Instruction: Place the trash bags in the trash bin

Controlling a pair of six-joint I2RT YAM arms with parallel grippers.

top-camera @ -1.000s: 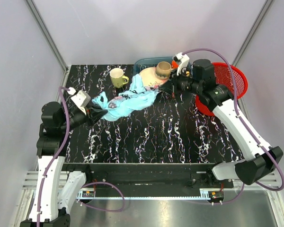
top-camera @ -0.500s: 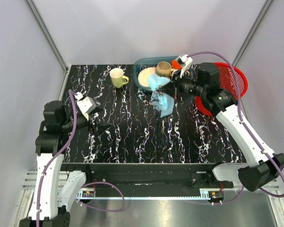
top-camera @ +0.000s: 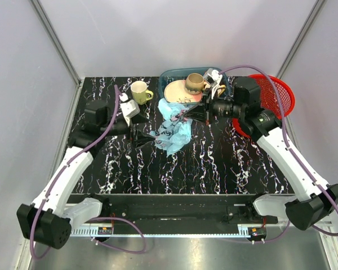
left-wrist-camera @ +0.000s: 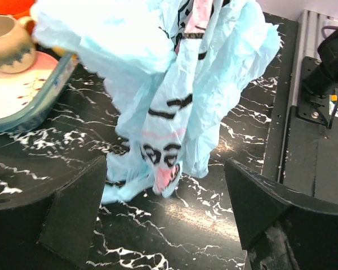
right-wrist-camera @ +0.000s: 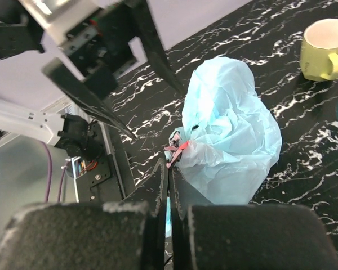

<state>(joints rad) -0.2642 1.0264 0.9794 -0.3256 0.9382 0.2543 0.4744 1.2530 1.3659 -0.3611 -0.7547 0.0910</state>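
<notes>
The trash bag (top-camera: 172,128), thin light-blue plastic with pink and dark prints, hangs bunched over the middle of the table, its lower end in the air well above the surface. My right gripper (top-camera: 193,114) is shut on the bag's top; in the right wrist view a pink-printed fold (right-wrist-camera: 180,151) sticks out at the tips of the gripper (right-wrist-camera: 169,171). My left gripper (top-camera: 148,139) stands open just left of the bag, nothing between its fingers (left-wrist-camera: 73,208). The bag (left-wrist-camera: 174,84) takes up the upper middle of the left wrist view. The trash bin (top-camera: 277,93), a red mesh basket, stands at the far right edge behind the right arm.
A teal dish tray (top-camera: 170,75) at the back holds a pink plate (top-camera: 179,91) and a brown mug (top-camera: 194,83). A yellow-green mug (top-camera: 139,91) stands to its left. In the left wrist view the tray's corner (left-wrist-camera: 42,104) lies just left of the bag.
My left gripper let go of the bag and opened, then swung in toward the table's middle. The bag, earlier stretched between both grippers, now hangs bunched from the right gripper alone.
</notes>
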